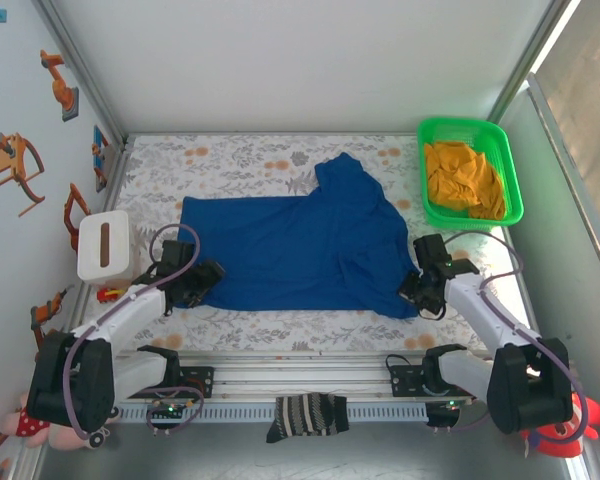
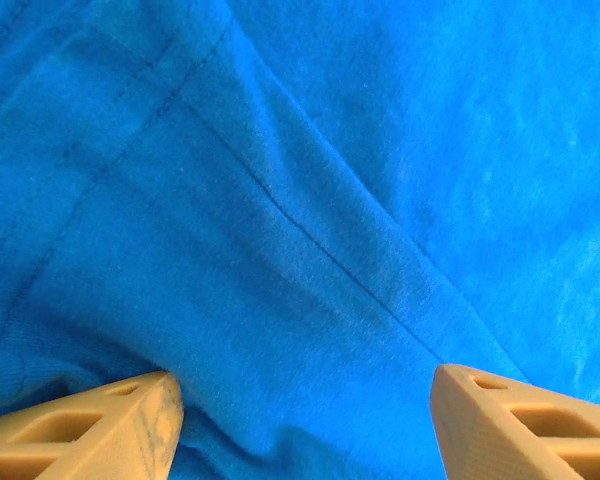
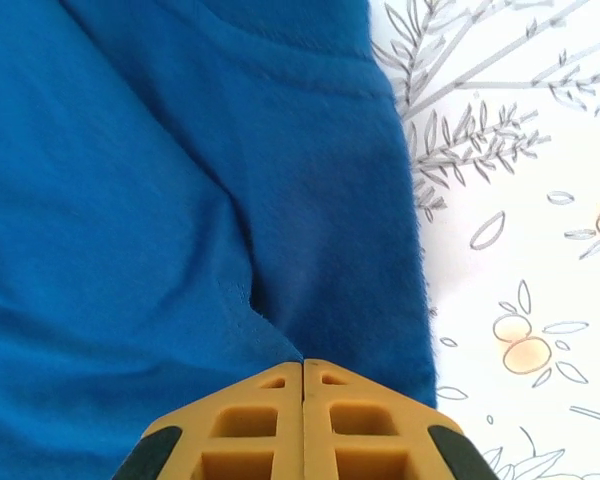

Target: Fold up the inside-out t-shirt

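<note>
The inside-out t-shirt lies spread on the floral table cover, royal blue, with one sleeve pointing to the far side. My left gripper sits at its near left corner. In the left wrist view that gripper is open, its tan fingers wide apart over wrinkled blue cloth with a seam running across. My right gripper is at the shirt's near right corner. There its jaws are shut together, and a fold of the shirt runs into their tip.
A green basket with an orange-yellow cloth stands at the far right. A white box sits at the left edge. A striped sock hangs over the front rail. Bare floral cover lies right of the shirt.
</note>
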Action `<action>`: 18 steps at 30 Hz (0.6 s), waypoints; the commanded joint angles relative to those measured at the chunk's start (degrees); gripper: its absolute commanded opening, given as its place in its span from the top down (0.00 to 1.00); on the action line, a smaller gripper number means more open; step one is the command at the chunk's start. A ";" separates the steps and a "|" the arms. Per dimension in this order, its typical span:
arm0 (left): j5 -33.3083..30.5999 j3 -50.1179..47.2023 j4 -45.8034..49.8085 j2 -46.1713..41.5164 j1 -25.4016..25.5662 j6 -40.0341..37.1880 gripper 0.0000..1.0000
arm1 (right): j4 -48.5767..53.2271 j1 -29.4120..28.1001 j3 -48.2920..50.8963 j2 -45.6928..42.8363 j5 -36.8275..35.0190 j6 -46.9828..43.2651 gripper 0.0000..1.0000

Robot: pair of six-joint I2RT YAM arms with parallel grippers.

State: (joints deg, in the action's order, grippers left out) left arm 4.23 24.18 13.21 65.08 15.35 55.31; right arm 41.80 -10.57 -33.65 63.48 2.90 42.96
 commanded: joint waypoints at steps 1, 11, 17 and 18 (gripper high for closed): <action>-3.21 -3.05 3.59 2.93 -0.07 1.83 0.34 | 0.87 0.85 -3.66 1.39 -2.63 -1.60 1.00; -4.35 -2.61 3.50 6.62 -0.15 1.20 0.37 | 0.08 5.86 -5.29 6.63 -3.98 -4.36 1.00; -4.45 -2.47 3.32 6.99 -0.18 0.92 0.38 | -4.34 8.02 -6.18 10.58 -1.72 -5.21 1.00; -4.47 -2.27 3.48 6.84 -0.16 0.92 0.37 | -5.11 8.01 -6.56 11.35 -1.12 -5.49 1.00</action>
State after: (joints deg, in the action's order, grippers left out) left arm 2.50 25.06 9.56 68.66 15.35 56.14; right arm 39.33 -3.16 -37.98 73.56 2.09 38.87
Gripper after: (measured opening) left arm 0.625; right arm 0.044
